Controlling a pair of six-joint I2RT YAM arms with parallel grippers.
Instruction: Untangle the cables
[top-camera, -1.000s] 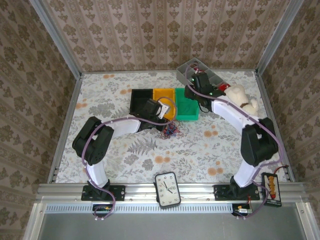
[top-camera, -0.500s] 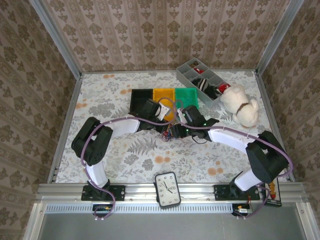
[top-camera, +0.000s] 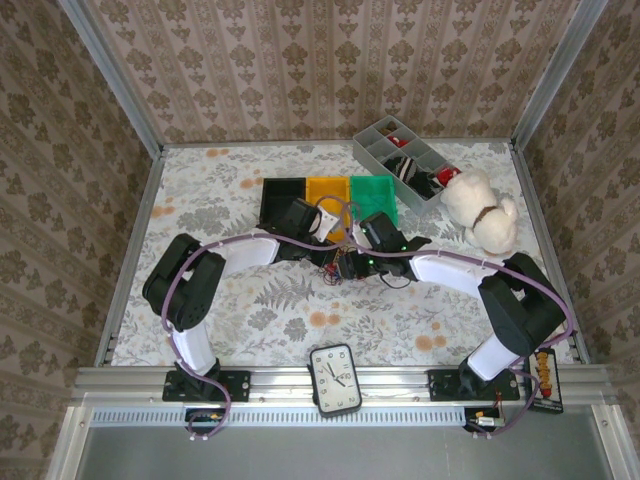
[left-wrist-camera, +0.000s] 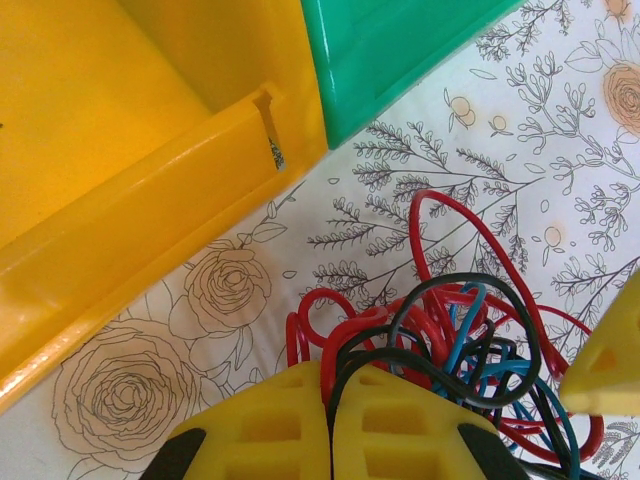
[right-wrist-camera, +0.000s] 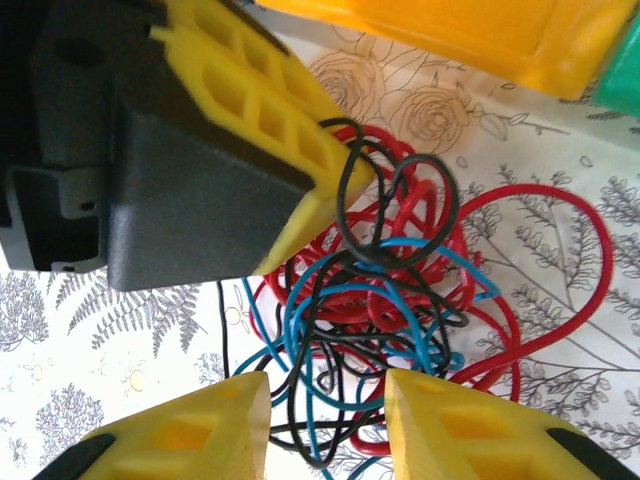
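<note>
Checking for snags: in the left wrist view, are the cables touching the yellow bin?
No, a strip of bare flowered table lies between the cables and the wall of the yellow bin.

Black bin (top-camera: 283, 181), yellow bin (top-camera: 327, 180) and green bin (top-camera: 372, 180) sitting side by side, touching, mid-table (top-camera: 220, 170). Grey divided tray (top-camera: 362, 150) lying angled toward far right corner, plush dog (top-camera: 480, 210) sitting just beside it. Clock (top-camera: 335, 379) resting at near edge, centre.

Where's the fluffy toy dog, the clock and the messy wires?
toy dog (top-camera: 479, 202), top view, its body.
clock (top-camera: 335, 379), top view, its face.
cables (right-wrist-camera: 375, 262), right wrist view, middle of the tangle.
</note>
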